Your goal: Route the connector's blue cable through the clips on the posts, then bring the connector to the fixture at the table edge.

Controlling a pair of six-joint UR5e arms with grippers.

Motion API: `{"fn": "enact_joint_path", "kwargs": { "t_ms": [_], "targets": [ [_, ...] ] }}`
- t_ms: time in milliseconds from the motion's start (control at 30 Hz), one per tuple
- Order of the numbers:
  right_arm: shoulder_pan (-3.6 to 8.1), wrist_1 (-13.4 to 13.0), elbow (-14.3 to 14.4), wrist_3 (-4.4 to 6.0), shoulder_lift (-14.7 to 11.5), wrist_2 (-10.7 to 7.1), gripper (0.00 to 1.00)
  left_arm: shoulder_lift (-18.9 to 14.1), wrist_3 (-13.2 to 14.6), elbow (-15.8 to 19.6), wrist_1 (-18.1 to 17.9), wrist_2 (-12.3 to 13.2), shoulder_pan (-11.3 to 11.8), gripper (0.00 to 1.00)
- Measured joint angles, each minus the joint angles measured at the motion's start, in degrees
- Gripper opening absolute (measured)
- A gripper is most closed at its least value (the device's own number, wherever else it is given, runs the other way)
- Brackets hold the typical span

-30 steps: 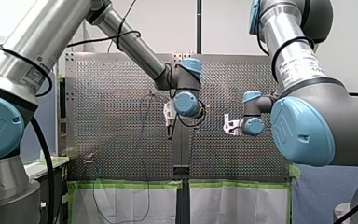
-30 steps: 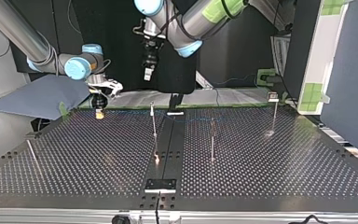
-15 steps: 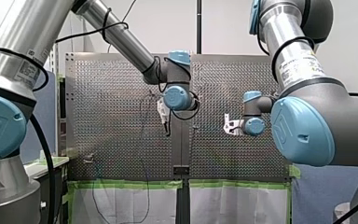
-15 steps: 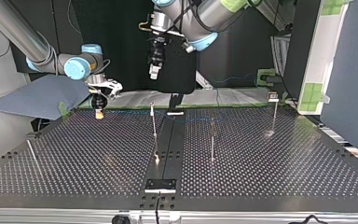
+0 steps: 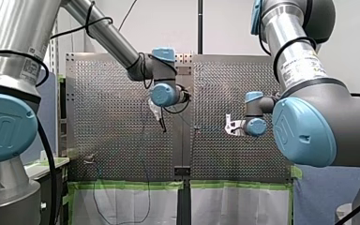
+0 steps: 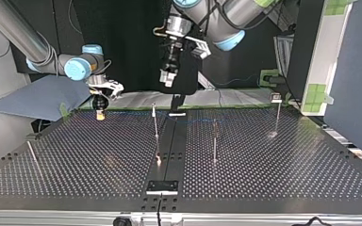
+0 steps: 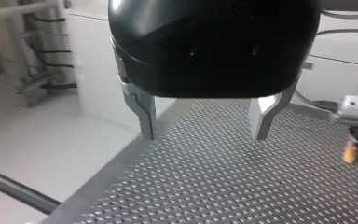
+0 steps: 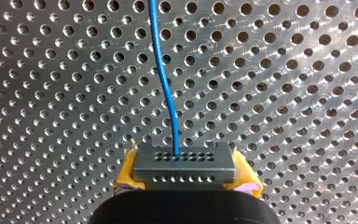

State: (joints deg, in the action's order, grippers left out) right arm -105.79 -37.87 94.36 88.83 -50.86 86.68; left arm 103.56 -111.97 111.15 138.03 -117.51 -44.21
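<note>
Two arms share one perforated tabletop, and the crowding on it is my main worry. My left gripper hangs released and empty, high above the plate. If I bring it down for the cable carelessly, I judge it could knock one of the thin posts below it.

My right gripper sits low over the tabletop, clenched on the connector, with a yellow pad on each side of it. Well apart from that gripper lies the fixture. The nearest post, a second post and a third post stand out beyond the gripper's side, the nearest across the way to the fixture.

The blue cable leaves the connector and runs straight ahead of the gripper across the holes. It is thin and looks slack, so a hard pull might twist the connector between the pads. A loose loop might also catch a post below its clip. The clips themselves are too small for me to make out.
</note>
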Motion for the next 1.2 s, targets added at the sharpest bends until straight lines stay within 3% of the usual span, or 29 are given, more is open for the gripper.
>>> {"fn": "enact_joint_path", "kwargs": {
  "t_ms": [200,600,867,1200],
  "targets": [
    [0.03,0.2,-0.1,0.02,0.0,-0.02,0.0,-2.9,-1.3,2.9,-2.9,-0.5,0.3,0.98],
    [-0.08,0.4,-0.1,0.03,0.0,-0.02,0.0,-7.9,-0.9,8.1,-8.0,-0.9,0.2,0.98],
    [-0.32,0.6,-0.2,-0.1,0.0,-0.02,0.0,-8.5,0.2,11.7,-10.4,-3.1,-0.1,0.98],
    [-0.45,2.0,-0.8,-0.26,-0.1,0.16,0.0,-8.5,0.4,15.8,-10.6,-3.4,-0.5,0.98]
  ]
}}
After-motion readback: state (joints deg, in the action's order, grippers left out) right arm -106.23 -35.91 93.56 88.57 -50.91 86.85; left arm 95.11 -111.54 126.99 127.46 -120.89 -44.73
